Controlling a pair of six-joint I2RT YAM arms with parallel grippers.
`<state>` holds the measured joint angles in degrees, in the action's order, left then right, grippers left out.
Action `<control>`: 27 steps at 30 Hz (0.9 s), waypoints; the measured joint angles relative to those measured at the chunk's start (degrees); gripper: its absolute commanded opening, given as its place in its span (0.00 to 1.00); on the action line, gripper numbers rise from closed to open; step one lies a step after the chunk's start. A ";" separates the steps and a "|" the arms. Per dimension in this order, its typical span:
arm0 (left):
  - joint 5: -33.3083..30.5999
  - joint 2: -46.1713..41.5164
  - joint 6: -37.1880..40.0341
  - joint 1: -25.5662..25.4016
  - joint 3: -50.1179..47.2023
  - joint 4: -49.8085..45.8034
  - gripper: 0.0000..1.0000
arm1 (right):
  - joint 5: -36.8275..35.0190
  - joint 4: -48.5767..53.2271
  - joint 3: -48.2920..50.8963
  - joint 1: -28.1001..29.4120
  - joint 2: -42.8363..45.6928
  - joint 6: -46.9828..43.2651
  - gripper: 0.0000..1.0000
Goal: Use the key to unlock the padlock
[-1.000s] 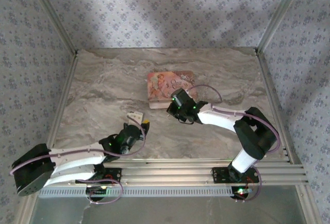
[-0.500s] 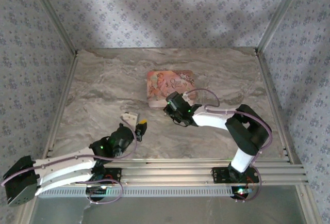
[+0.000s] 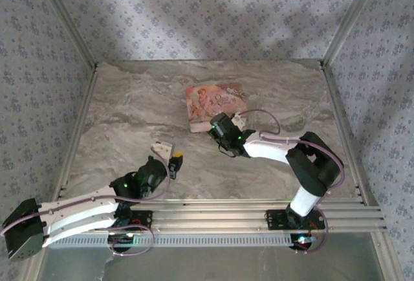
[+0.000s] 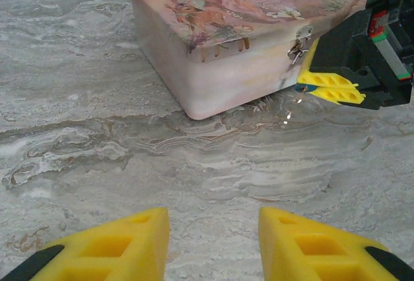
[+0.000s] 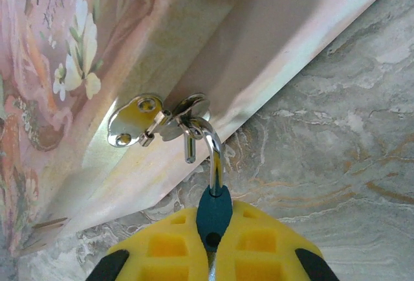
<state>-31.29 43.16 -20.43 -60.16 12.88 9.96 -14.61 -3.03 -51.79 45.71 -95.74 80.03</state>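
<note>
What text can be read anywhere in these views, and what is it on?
"Once Upon a Time": script title on the lid of the pink box, left wrist view; "Once" is clearest.
Sideways script on the same lid, right wrist view: cut off, unreadable.
Lid title in the top external view: too small to read.

A grey marbled table [image 3: 123, 112] carries a pink illustrated box [image 3: 213, 101], lying flat at twelve o'clock from its middle.
</note>
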 measured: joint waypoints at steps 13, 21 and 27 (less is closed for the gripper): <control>0.87 0.02 -0.02 0.17 0.00 -1.27 0.42 | 1.68 5.62 -6.97 -0.94 0.48 1.01 0.00; 2.91 0.26 0.24 1.62 0.42 -3.50 0.41 | 6.10 4.92 -1.31 -1.11 -1.05 2.08 0.00; 14.84 5.07 2.23 12.15 10.08 -10.08 0.37 | 9.55 3.43 1.46 -2.34 0.09 1.38 0.00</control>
<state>-16.45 48.23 -18.20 -48.01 22.96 -0.12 -5.06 0.40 -50.33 43.38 -95.66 81.41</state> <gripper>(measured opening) 0.377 0.046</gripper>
